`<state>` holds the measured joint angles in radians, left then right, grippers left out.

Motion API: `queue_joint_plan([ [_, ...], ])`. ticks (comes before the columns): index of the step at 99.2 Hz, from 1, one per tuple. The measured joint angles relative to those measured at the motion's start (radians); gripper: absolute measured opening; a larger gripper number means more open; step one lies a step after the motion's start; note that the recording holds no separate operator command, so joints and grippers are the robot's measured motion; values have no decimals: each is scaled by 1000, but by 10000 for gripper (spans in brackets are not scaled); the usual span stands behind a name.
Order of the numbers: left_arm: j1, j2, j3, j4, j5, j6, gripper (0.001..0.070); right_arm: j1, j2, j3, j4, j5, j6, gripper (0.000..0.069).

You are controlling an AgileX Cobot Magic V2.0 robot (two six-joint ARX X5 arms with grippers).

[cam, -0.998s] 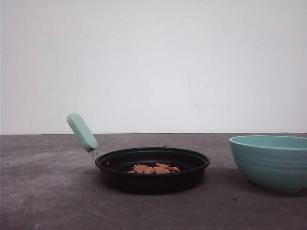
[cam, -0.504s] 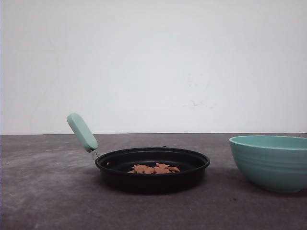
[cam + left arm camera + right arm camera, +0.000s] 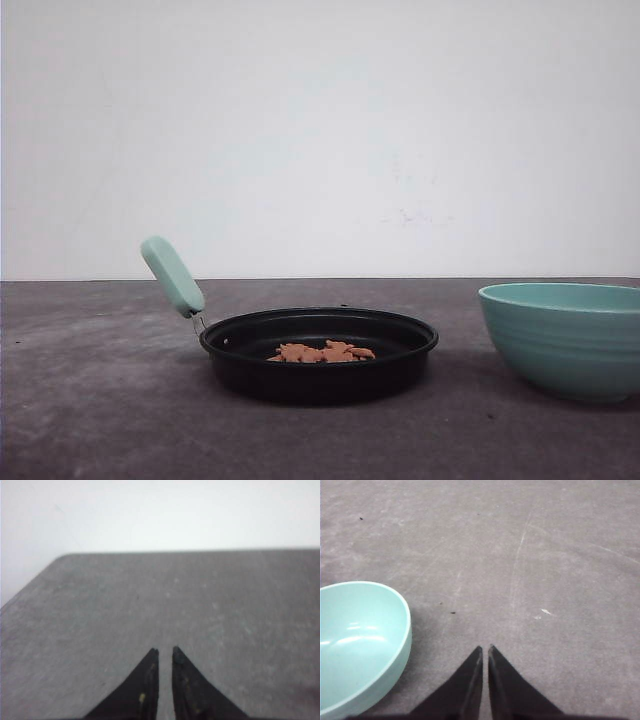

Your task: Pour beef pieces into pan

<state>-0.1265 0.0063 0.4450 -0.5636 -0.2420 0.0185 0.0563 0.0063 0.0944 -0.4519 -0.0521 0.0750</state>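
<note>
Beef pieces: small reddish-brown chunks lying in a loose cluster on the floor of the pan, near its middle, below the rim line.
Pan: shallow, round, black; sits flat on the grey table, roughly midway between the table's left and right edges in the front view and toward the front edge.
Pan handle: short, rounded, mint-green; joined to the pan's left side by a thin metal neck; angled upward and out toward the table's left edge.
Bowl: teal, ribbed, deeper than the pan; stands upright near the table's right edge, apart from the pan with bare table between them. Its interior in the right wrist view appears smooth and holds no visible contents.
Left gripper: two dark fingers brought nearly together, a thin slit between the tips, nothing between them; it hangs over bare table, with the table's far edge and a rounded corner ahead.
Right gripper: fingers likewise nearly together, only a hairline gap, gripping nothing; over bare table just beside the bowl, not touching it.
Table surface: mottled grey with faint scratches and a few small specks.
</note>
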Motion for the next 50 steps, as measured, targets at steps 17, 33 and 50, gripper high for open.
queue_joint_plan([
  [17, 19, 0, -117, -17, 135, 0, 22, 0, 0, 0, 2, 0, 0, 17],
  [33, 31, 0, -212, -20, 247, -12, 22, 0, 2, 0, 10, 0, 0, 17],
  [50, 31, 0, -280, -19, 260, -50, 22, 0, 1, 0, 24, -1, 0, 17],
])
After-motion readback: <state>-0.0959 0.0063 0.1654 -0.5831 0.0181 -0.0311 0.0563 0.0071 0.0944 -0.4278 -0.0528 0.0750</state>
